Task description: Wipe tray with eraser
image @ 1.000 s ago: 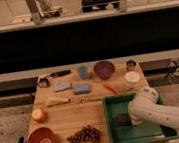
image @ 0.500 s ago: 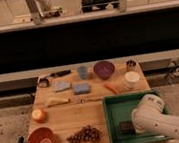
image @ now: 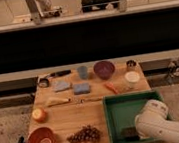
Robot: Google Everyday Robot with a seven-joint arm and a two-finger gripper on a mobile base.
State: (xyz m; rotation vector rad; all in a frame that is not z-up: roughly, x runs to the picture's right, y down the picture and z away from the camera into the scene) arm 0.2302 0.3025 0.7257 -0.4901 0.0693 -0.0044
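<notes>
Nearest the camera, the white arm (image: 161, 125) reaches in from the lower right, and its bulky wrist sits over the near part of the tray (image: 126, 107). The claw (image: 136, 131) is tucked under that wrist at the tray's near left area. It is pressed together and, by the look of it, pinching the right end of the eraser (image: 127, 131). The eraser lies flat on the green floor, poking out to the left of the wrist and close to the tray's near rim. The step in hand looks like the wipe itself, with the block down on the surface near the front. The next move probably calls for dragging it across the floor toward the far rim while keeping it pressed flat, and for stopping short of the raised wall so the block does not catch or twist out of the pinch. To the left, on the wooden bench (image: 70, 120), are an orange bowl (image: 41, 142) and a bunch of grapes (image: 85, 135), well apart from the tray. Further back lie a blue sponge (image: 81, 89), a grey-blue cloth (image: 61, 85) and a carrot (image: 111, 88). Beyond them a purple bowl (image: 104, 69) stands near the bench's far edge.
</notes>
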